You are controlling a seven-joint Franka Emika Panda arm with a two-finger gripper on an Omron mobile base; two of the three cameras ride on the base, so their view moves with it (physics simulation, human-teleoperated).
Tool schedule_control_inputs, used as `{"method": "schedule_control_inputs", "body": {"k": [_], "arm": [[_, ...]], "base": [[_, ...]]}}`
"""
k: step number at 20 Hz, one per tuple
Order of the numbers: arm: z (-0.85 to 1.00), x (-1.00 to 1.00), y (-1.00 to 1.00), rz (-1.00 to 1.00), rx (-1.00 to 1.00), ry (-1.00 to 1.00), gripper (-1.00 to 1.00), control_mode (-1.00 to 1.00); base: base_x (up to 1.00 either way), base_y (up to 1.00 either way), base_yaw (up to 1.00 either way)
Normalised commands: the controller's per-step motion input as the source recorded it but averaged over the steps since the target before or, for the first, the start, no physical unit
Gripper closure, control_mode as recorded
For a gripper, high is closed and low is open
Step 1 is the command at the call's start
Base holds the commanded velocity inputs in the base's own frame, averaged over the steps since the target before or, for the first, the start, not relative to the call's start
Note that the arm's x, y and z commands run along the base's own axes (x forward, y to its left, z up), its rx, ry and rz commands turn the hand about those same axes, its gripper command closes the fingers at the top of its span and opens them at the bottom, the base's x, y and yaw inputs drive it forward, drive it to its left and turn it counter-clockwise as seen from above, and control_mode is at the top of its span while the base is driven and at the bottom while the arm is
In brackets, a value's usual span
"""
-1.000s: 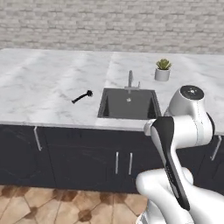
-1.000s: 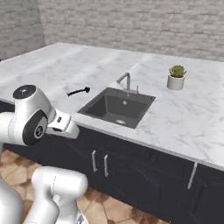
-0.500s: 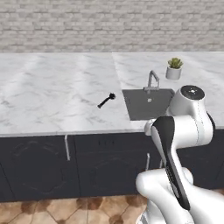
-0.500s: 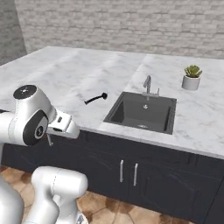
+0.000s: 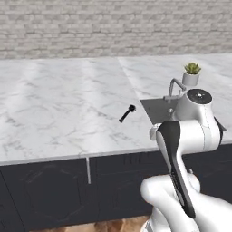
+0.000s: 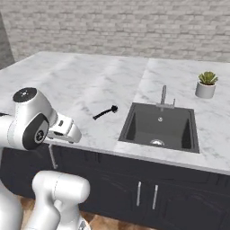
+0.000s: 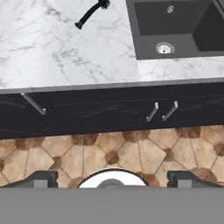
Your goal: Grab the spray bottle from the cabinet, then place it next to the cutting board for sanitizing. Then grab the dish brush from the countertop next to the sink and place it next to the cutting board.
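Note:
The dish brush (image 5: 127, 113) (image 6: 105, 112) lies on the white marble countertop (image 5: 59, 108) (image 6: 81, 85), just left of the dark sink (image 5: 156, 111) (image 6: 148, 130). Seen from the hand, the dish brush (image 7: 92, 13) sits at the top, beside the sink (image 7: 175, 26), far from my gripper (image 7: 113, 179). The gripper is open, its fingertips (image 7: 41, 178) wide apart with nothing between them, held low in front of the counter. The spray bottle and the cutting board are out of view.
A small potted plant (image 5: 191, 74) (image 6: 206, 84) stands behind the sink, near the faucet (image 6: 163, 95). Dark drawers with silver handles (image 7: 162, 111) (image 5: 88, 170) run under the counter's front edge. A brown tiled floor (image 7: 109, 148) lies below. A grey brick wall (image 6: 134, 27) backs the counter.
The whole picture has shifted: the base has driven left along the counter, so brush, sink and plant now sit further right in both views. The arm's pose looks unchanged.

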Motion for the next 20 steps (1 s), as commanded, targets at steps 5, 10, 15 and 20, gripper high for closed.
{"method": "schedule_control_inputs", "body": {"k": [5, 10, 15, 20], "arm": [[0.0, 0.0, 0.0, 0.0, 0.0, 0.0, -1.0, 1.0], [0.0, 0.0, 0.0, 0.0, 0.0, 0.0, -1.0, 1.0], [0.0, 0.0, 0.0, 0.0, 0.0, 0.0, -1.0, 1.0], [0.0, 0.0, 0.0, 0.0, 0.0, 0.0, -1.0, 1.0]], "base": [[0.68, 0.37, -0.16], [0.39, 0.3, -0.18], [0.5, 0.01, -0.19], [0.62, 0.22, -0.21]]}}
